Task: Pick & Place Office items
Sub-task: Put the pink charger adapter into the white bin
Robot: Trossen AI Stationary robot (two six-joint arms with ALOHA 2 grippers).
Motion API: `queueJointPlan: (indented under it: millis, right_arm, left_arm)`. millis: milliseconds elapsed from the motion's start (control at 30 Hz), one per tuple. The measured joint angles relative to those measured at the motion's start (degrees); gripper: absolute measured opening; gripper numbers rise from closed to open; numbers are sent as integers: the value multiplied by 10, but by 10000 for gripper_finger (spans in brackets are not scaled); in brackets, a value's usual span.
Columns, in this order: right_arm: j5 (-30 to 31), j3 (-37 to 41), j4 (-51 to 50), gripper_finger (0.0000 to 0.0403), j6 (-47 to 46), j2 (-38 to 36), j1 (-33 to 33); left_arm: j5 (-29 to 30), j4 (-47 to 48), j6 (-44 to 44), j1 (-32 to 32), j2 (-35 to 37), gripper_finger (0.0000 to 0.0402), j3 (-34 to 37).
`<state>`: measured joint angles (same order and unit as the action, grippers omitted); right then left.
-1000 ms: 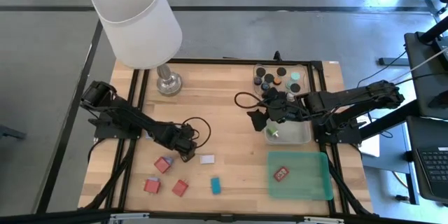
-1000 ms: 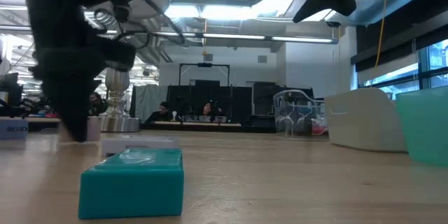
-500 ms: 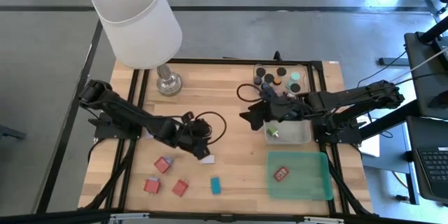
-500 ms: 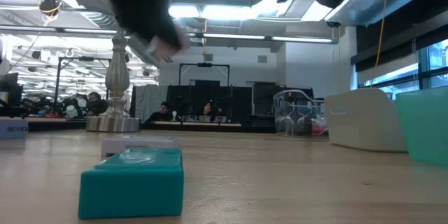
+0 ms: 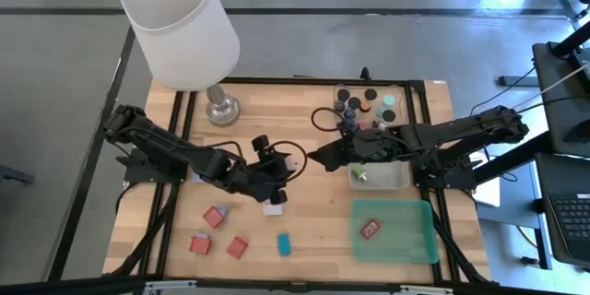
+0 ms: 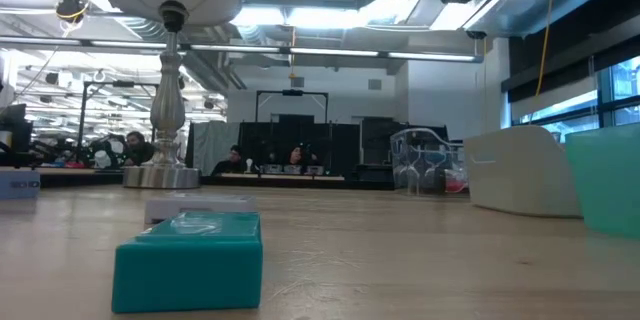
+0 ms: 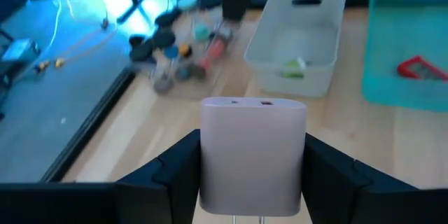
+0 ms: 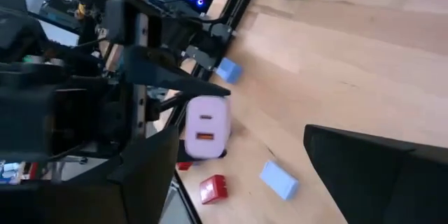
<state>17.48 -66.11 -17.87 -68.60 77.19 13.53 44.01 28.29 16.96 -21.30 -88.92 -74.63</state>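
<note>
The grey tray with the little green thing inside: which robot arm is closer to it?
Right. The right gripper hovers beside the grey tray; the left gripper, holding a lavender block, is farther out.

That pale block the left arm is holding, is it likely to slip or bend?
Probably stiff: the pale block keeps square, straight edges between the left gripper fingers. Its smooth, flat sides look somewhat slippery. It seems light, hanging level above the table in a side pinch.

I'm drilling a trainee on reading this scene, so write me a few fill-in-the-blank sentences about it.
1. The left pincer grips a pale ____ block.
2. The green tray holds one ____ block.
3. The teal block lies on the ____.
4. The right pincer holds ____.

Missing: lavender; red; table; nothing
</note>
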Motion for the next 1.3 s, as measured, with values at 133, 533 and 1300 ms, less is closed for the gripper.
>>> queueJointPlan:
  millis: [133,533,1300]
  right_arm:
    - [-3,0,36,311,0,26,2]
    - [-21,0,136,310,34,78,2]
    - [11,0,134,161,46,80,2]
  left_arm:
    - [0,-52,-45,0,0,191,0]
    - [-2,-75,-73,2,0,191,0]
    - [-49,-74,-117,28,0,191,0]
